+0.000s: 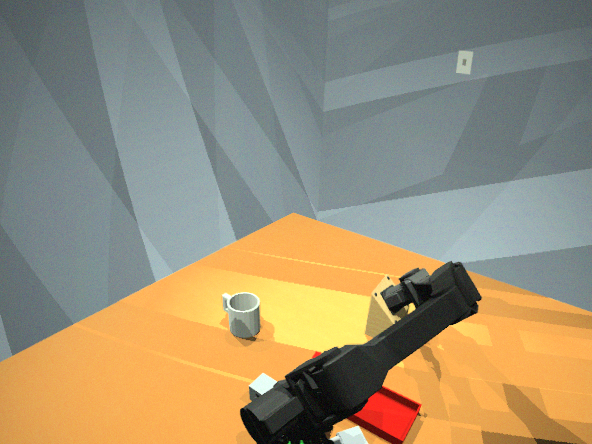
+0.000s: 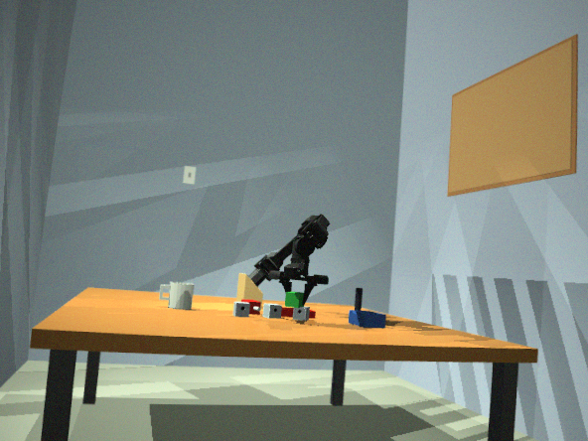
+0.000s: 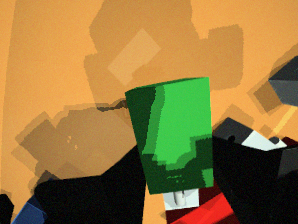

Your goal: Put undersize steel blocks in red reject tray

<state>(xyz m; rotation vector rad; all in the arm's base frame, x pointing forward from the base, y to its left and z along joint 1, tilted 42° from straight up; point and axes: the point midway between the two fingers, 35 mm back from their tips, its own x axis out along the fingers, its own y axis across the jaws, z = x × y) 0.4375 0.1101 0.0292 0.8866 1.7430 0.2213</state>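
Orange tabletop (image 1: 165,370) (image 2: 174,330) (image 3: 35,60), sorting unfinished

From the exterior view, the gripper (image 1: 300,437) (image 2: 296,298) (image 3: 169,139) grasps the green gauge (image 1: 301,442) (image 2: 294,299) (image 3: 182,120), raised. Three blocks (image 1: 262,384) (image 2: 272,311) (image 3: 182,202) sit between its six and nine o'clock, outside the tray (image 1: 387,415) (image 2: 312,314) (image 3: 210,212) at four. Test results don't show; any rejecting, setting the gauge down and withdrawing remain.

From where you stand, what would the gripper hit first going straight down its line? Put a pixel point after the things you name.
Probably a steel block (image 1: 354,436) (image 2: 296,315) (image 3: 170,203), met by the pin of the green gauge (image 1: 301,442) (image 2: 293,299) (image 3: 182,120); depth is unclear, so the red tray (image 1: 387,412) (image 2: 311,314) (image 3: 207,212) is possible.
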